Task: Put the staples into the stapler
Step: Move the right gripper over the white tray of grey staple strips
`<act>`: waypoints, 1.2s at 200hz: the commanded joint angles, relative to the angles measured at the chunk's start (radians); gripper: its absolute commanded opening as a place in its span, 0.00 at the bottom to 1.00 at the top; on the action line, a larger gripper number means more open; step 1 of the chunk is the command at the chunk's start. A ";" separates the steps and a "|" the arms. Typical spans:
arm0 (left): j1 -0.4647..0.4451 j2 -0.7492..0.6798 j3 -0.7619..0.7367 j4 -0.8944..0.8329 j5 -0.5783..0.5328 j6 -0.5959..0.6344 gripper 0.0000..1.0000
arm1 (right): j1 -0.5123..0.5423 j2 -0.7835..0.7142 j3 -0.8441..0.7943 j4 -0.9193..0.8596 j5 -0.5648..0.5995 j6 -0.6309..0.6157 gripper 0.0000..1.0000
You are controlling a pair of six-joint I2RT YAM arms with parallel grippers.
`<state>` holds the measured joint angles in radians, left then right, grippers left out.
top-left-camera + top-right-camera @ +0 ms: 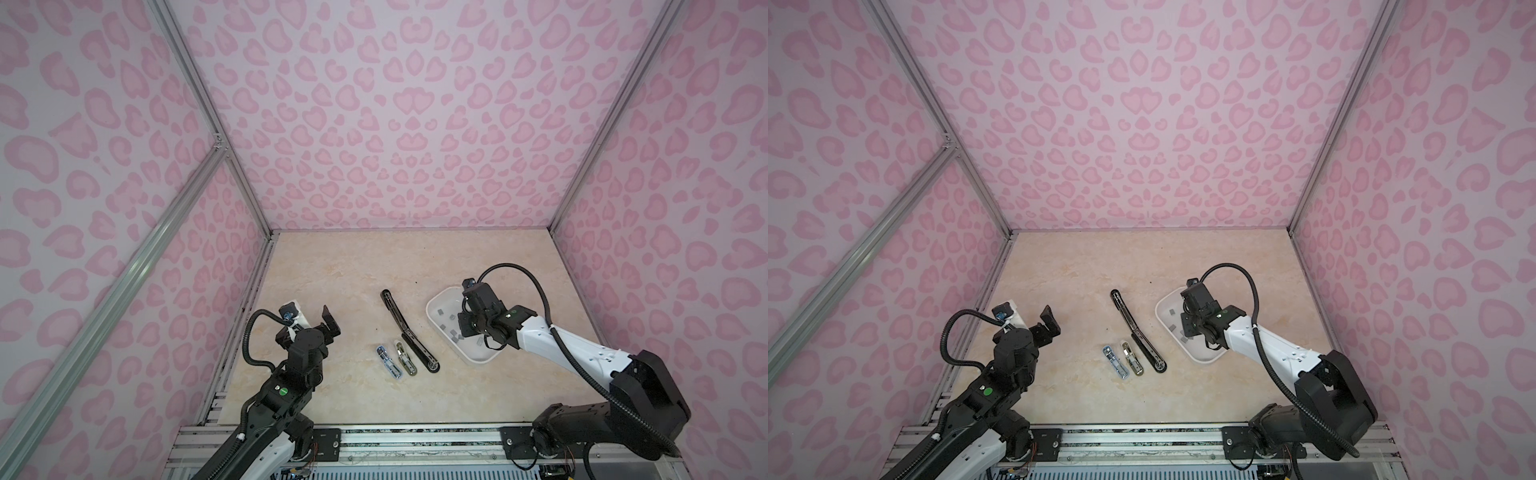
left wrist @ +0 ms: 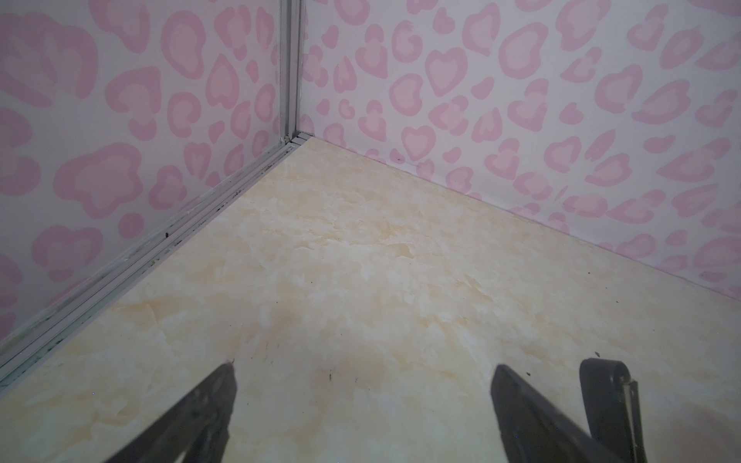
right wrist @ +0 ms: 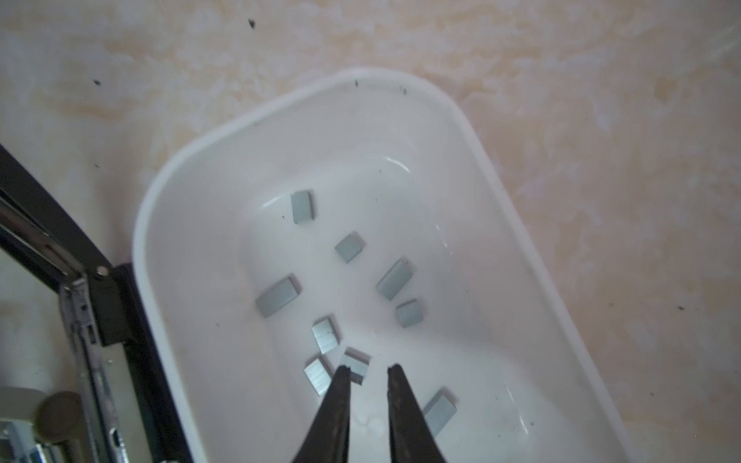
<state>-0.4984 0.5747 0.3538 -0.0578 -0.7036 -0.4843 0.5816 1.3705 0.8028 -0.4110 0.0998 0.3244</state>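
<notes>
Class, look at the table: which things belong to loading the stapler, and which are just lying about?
Belong: staples; white tray holding them; black stapler, lying open.
Lying about, probably: small silver stapler; small gold stapler, both beside the black one.

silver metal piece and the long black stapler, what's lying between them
A small brass-coloured piece lies between them, roughly parallel to the silver piece on one side and the black stapler on the other. Both top views show it.

walls [image 1: 411,104]: pink heart-leopard print | frame [image 1: 201,95]: aluminium rails at corners | floor [image 1: 353,266]: beige marble-look, dark specks
</notes>
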 commanded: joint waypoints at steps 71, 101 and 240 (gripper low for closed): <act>0.001 -0.001 0.001 0.013 -0.014 0.010 0.99 | -0.004 -0.251 -0.210 -0.053 -0.091 0.123 0.23; 0.001 -0.014 0.003 0.011 -0.002 0.009 0.99 | 0.009 -0.242 -0.219 -0.063 -0.133 0.150 0.21; 0.001 -0.054 0.009 -0.003 0.007 0.005 1.00 | 0.271 -0.123 -0.141 0.082 -0.190 0.275 0.19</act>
<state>-0.4984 0.5198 0.3519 -0.0628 -0.6983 -0.4835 0.8371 1.2293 0.6582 -0.3923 -0.0792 0.5854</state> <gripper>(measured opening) 0.992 0.191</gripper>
